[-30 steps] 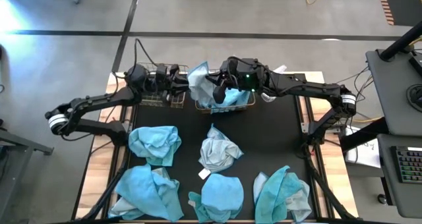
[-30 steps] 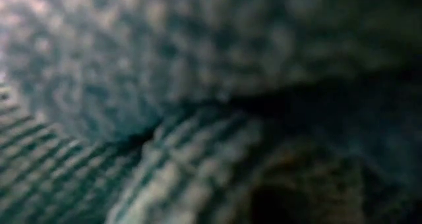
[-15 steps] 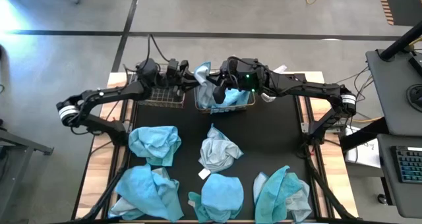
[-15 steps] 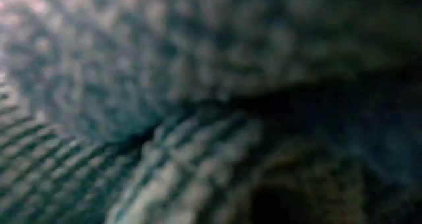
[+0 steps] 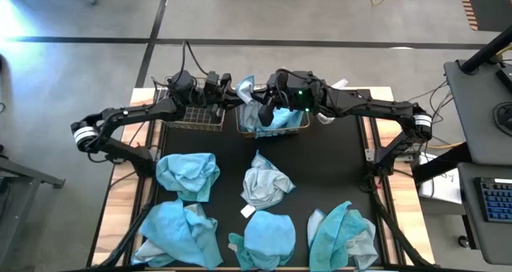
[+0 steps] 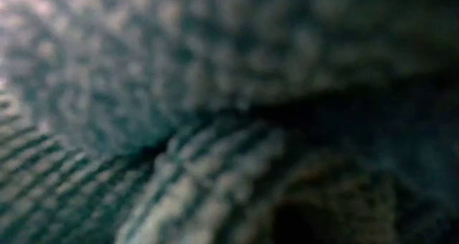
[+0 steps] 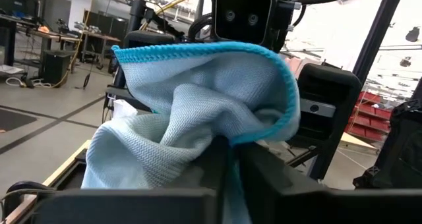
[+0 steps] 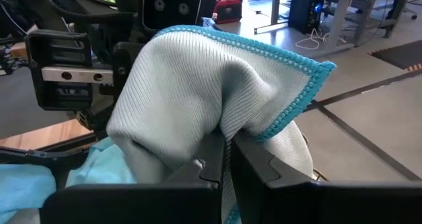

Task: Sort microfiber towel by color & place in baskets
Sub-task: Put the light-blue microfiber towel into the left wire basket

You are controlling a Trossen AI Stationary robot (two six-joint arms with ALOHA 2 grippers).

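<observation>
Both hands (image 7: 227,159) seemingly clamped on pale towel (image 7: 198,112)

Even indoor light from above; one view lost to blur.

The overhead view is sharp and evenly lit, with a bright glare patch on the floor (image 5: 20,16) at far left. The table-height view is dim and wholly out of focus. Both wrist views are clear; the left one's background is bright, nearly washed out.

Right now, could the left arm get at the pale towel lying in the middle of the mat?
Probably not yet: the left gripper is shut on a pale towel by the baskets.
</observation>
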